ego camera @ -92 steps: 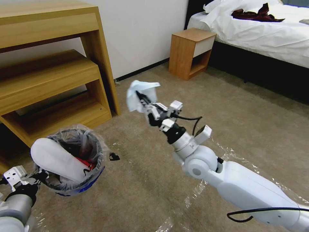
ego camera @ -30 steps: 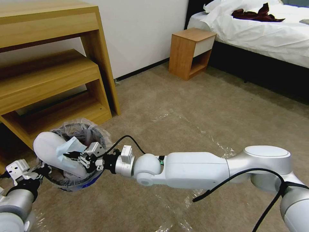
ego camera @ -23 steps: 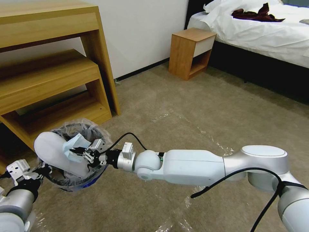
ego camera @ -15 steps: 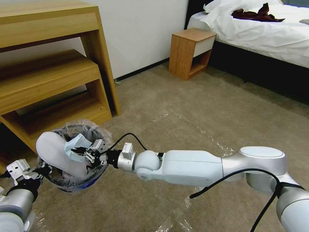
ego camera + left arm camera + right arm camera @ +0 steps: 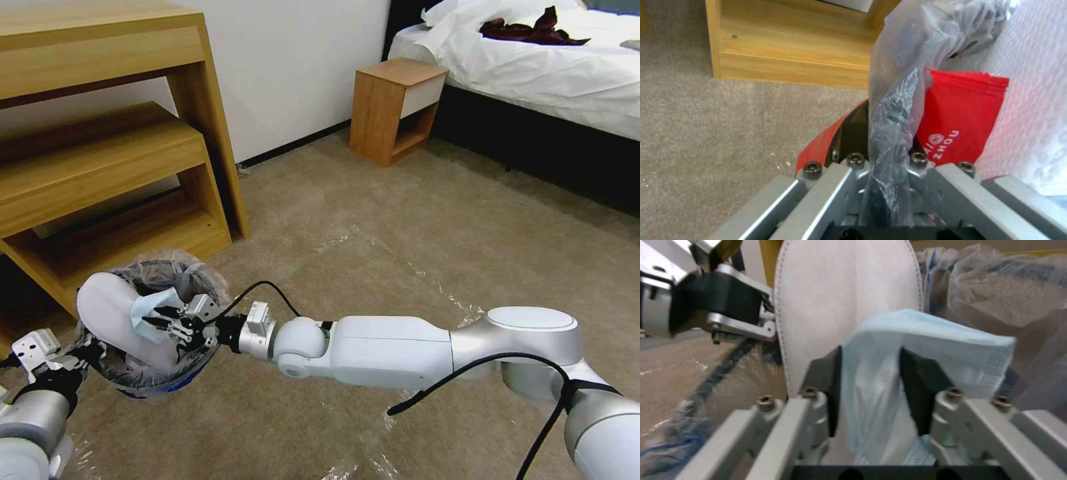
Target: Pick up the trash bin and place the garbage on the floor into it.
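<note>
The trash bin is held off the carpeted floor at the lower left of the head view, just in front of the low shelf of the wooden shelving unit, its crinkly clear plastic bag puffed out around the rim. The left tool grips the bin at the rim on the robot's side; in the left wrist view its fingers are closed on a twisted fold of the plastic liner and the red edge of the bin, with a red wrapper carrying white print lying just inside the bag. A flat white slipper stands tilted in the bin, its rounded end rising above the rim. The right arm reaches across low over the floor from the right, and the right tool is over the mouth of the bin, just beside the slipper. Its dark fingers are opening to let go of a pale blue face mask, which bulges out between and beyond them; in the head view the mask touches the slipper's upper face. Strips of clear tape or plastic glint on the floor beside the right arm. Farther back stand a small wooden nightstand against the wall and a bed with white sheets and a dark red cloth on it.
</note>
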